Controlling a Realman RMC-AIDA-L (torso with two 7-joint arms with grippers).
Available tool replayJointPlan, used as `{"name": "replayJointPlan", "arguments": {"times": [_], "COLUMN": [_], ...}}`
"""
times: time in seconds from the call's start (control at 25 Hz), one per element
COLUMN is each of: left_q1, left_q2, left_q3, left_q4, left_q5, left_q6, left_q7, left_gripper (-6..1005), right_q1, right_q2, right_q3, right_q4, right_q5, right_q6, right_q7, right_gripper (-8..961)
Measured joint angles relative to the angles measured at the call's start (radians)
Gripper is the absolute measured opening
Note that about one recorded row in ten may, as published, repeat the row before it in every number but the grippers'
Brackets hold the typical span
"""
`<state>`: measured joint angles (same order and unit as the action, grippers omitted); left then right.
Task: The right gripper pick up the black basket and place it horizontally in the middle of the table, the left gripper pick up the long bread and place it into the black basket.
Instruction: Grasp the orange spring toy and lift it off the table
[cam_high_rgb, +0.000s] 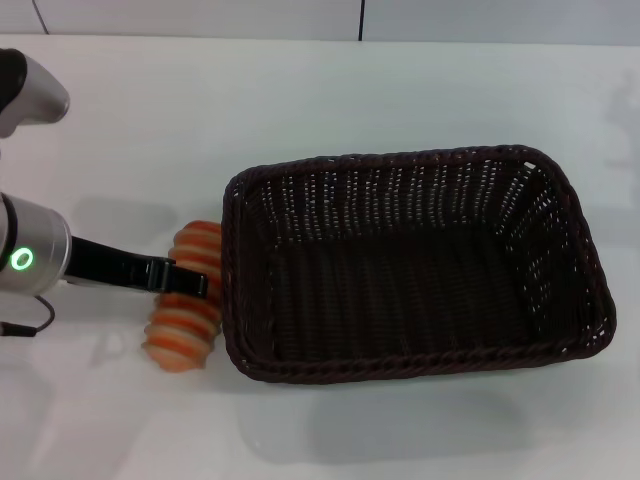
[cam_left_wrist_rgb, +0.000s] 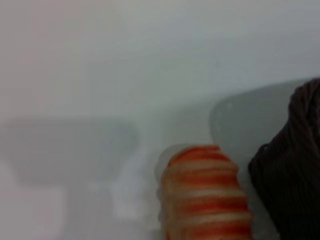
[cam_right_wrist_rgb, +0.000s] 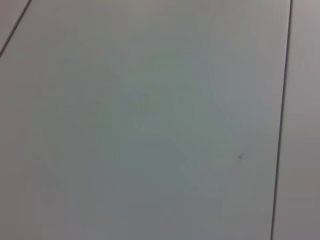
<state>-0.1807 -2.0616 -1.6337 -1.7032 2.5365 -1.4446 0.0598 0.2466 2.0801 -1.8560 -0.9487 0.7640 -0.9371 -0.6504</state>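
White table (cam_high_rgb: 130, 130) | left gripper (cam_high_rgb: 188, 282) over long bread (cam_high_rgb: 185, 325), grip unclear | black basket (cam_high_rgb: 415, 265) adjacent

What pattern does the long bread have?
Alternating orange and cream stripes on the long bread, clearest in the left wrist view.

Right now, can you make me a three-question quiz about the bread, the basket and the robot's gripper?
1. Where is the long bread?
A. inside the black basket
B. on the table beside the basket's left end
C. on the basket's rim

2. What colours are its stripes?
A. orange and cream
B. green and white
C. blue and yellow

3. What is in the black basket?
A. two loaves
B. a cup
C. nothing

Answers: 1 B, the bread lies on the table with the left gripper over it. 2 A, the ridges show orange and cream. 3 C, only its woven floor shows.
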Motion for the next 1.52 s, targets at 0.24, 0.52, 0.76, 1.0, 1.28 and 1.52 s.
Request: {"name": "replayJointPlan", "arguments": {"times": [0.24,0.52,0.76,1.0,1.28,1.52], "left_q1": [-0.014,-0.023,-0.031,-0.036,-0.039,-0.036], "left_q2": [-0.003,-0.003,-0.005,-0.005,-0.003,-0.004], "left_q3": [0.011,0.019,0.031,0.058,0.084,0.086], "left_q4": [0.072,0.108,0.131,0.158,0.170,0.171], "left_q5": [-0.012,-0.020,-0.026,-0.025,-0.010,0.014], "left_q6": [0.037,0.060,0.071,0.091,0.107,0.114], "left_q7": [0.008,0.011,0.014,0.018,0.012,0.009], "left_gripper": [751,750,750,749,726,641], "right_q1": [0.003,-0.003,-0.006,-0.006,-0.012,-0.031], "right_q2": [0.000,0.000,0.000,-0.001,-0.002,-0.001], "right_q3": [0.000,-0.002,-0.002,-0.006,-0.007,-0.009], "right_q4": [0.002,-0.003,-0.007,-0.009,-0.023,-0.047], "right_q5": [0.000,0.000,-0.004,-0.006,-0.008,-0.008], "right_q6": [0.000,-0.001,-0.002,-0.007,-0.009,-0.010], "right_q7": [0.000,0.000,0.000,0.000,0.000,0.000], "right_gripper": [285,284,285,285,284,285]}}
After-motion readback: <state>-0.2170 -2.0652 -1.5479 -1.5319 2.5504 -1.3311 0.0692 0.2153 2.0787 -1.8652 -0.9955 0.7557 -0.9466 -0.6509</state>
